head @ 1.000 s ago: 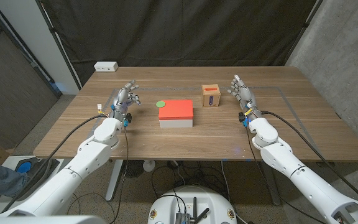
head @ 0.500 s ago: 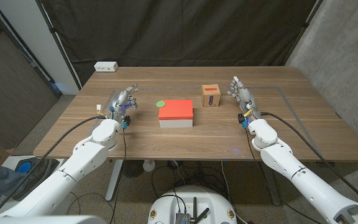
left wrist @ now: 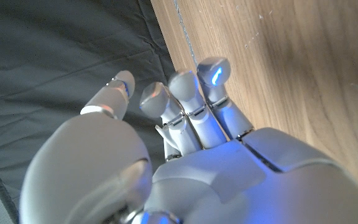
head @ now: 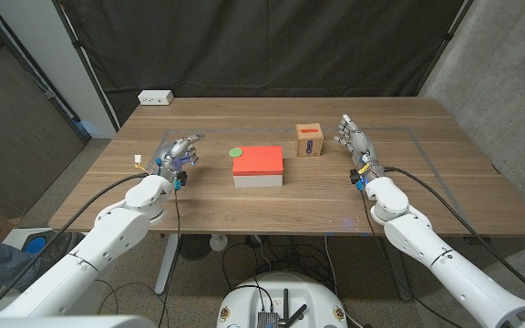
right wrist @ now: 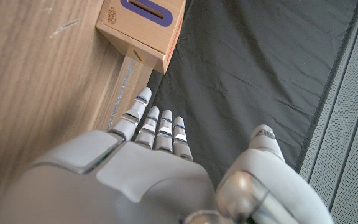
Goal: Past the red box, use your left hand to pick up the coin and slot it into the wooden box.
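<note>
2 hands are over the wooden surface [head: 272, 205], and neither one holds anything. The left hand [head: 177, 152] is to the left of the red box [head: 258, 161], blurred in the head view, its fingers close together and reaching toward the middle of the surface; its wrist view shows the fingertips [left wrist: 211, 70] above bare wood with nothing between them. The right hand [head: 353, 135] stands open just beside the wooden box [head: 310, 140], fingers straight and close together, empty.

The coin [head: 236, 151] is a small green disc that lies flat on the lid, at the far left corner of the red box and near the left hand. I judge it light, stiff and thin, but its rim juts out past the box's edge, so I can get under it there; a pinch on 2 opposite points of its rim, thumb against a finger, seems the best hold, perhaps after sliding or tipping it up. Being round, it has no long axis while it lies flat. The slot [right wrist: 146, 7] on top of the wooden box is a narrow dark line in a red frame, so the coin must be turned on its edge, in line with that slot
</note>
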Controlling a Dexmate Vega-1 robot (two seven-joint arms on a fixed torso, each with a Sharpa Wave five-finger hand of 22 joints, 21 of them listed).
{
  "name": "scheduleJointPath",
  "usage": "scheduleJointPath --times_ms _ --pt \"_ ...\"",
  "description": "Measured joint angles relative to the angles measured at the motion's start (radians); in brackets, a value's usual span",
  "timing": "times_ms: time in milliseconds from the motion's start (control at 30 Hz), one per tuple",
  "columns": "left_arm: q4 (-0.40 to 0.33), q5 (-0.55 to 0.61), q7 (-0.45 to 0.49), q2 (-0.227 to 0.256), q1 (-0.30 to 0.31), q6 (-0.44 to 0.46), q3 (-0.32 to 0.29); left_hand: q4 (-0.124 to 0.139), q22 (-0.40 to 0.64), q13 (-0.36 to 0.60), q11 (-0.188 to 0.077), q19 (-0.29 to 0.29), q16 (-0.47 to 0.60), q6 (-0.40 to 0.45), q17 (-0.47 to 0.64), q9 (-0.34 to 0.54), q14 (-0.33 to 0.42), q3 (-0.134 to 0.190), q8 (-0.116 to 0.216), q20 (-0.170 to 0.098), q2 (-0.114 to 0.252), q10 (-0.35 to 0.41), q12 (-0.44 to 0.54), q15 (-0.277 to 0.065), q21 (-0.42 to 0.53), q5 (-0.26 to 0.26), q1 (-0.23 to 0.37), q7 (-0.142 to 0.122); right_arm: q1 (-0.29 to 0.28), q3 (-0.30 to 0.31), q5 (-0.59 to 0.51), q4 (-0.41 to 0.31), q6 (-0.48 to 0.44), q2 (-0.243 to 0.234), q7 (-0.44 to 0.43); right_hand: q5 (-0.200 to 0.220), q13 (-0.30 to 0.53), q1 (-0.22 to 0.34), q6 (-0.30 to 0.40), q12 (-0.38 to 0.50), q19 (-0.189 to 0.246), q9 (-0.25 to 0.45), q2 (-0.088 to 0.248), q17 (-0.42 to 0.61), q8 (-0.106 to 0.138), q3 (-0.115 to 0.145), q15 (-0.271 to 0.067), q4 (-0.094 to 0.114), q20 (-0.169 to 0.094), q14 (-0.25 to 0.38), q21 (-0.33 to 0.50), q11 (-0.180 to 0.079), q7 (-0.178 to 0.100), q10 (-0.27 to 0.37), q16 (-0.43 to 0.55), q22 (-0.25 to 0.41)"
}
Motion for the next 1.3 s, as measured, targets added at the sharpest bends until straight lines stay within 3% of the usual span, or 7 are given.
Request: scheduleJointPath --times_ms 133,167,333,600,933,1300 --pt "0.0 -0.053 0.003 0.0 0.0 0.046 0.0 0.003 -0.005 -0.041 0.005 0.015 0.033 0.025 0.011 0.001 0.014 -0.003 0.003 -0.008 0.008 0.005 0.0 0.0 0.006 0.0 0.056 -0.015 -0.009 0.001 0.0 -0.005 0.0 -0.002 0.0 0.0 -0.004 0.0 0.0 0.0 0.001 0.0 0.0 0.0 0.0 0.004 0.0 -0.004 0.001 0.0 -0.001 0.0 0.0 0.0 0.0 0.0" --pt "-0.047 -0.076 0.004 0.021 0.018 0.067 -0.032 0.005 -0.007 -0.049 0.005 0.017 0.038 0.032 0.012 0.001 0.014 -0.005 0.008 -0.01 0.012 0.005 0.0 0.0 0.006 0.0 0.063 -0.014 -0.012 0.001 0.002 -0.007 -0.002 -0.004 -0.004 0.0 -0.004 0.0 0.0 0.0 0.001 0.0 0.0 0.0 0.0 0.004 0.0 -0.004 0.001 0.0 -0.001 0.0 0.0 0.0 0.0 0.0" --pt "-0.073 -0.155 -0.001 0.047 0.021 0.141 -0.053 0.009 -0.017 -0.091 0.011 0.033 0.047 0.039 -0.006 0.011 0.014 -0.009 0.016 -0.012 0.025 0.011 -0.005 0.0 0.006 0.0 0.09 -0.017 -0.025 0.004 0.002 -0.019 -0.007 -0.011 -0.008 0.0 -0.004 0.0 0.0 0.007 0.001 0.0 0.0 0.0 0.0 0.004 0.004 -0.004 0.001 0.004 -0.007 0.0 0.0 0.0 0.0 0.0" --pt "-0.1 -0.27 -0.005 0.089 0.011 0.259 -0.073 0.023 0.011 -0.139 0.016 0.052 0.06 0.077 -0.05 0.036 0.014 -0.012 0.05 -0.024 0.025 0.016 0.017 0.0 -0.011 0.0 0.09 -0.013 -0.039 0.013 0.007 -0.031 -0.013 -0.029 -0.007 0.0 -0.008 0.0 0.0 0.008 0.001 0.0 0.0 -0.005 0.0 0.0 0.004 -0.009 0.001 0.004 -0.007 0.0 0.0 0.0 0.0 0.0" --pt "-0.142 -0.389 0.069 0.14 -0.006 0.395 -0.094 0.033 -0.007 -0.167 0.016 0.061 0.094 0.096 -0.08 0.066 0.025 -0.023 0.076 -0.03 0.03 0.019 0.077 0.0 -0.052 0.0 0.072 -0.007 -0.031 0.025 0.03 -0.019 -0.023 -0.066 0.042 0.0 -0.013 0.0 0.0 0.008 0.001 0.0 0.0 -0.005 0.0 0.0 0.004 -0.009 0.001 0.004 -0.015 0.002 0.0 0.009 0.0 0.0" --pt "-0.133 -0.504 0.08 0.205 -0.091 0.531 -0.076 0.033 -0.001 -0.184 0.01 0.061 0.109 0.084 -0.093 0.095 0.025 -0.022 0.085 -0.03 0.039 0.014 0.128 0.0 -0.067 0.0 0.055 -0.011 -0.007 0.041 0.091 0.02 -0.032 -0.122 0.173 0.0 -0.013 0.0 0.005 0.008 0.004 0.0 0.0 -0.009 0.0 0.004 0.004 -0.013 0.004 0.004 -0.019 0.002 -0.005 0.009 0.0 0.0"
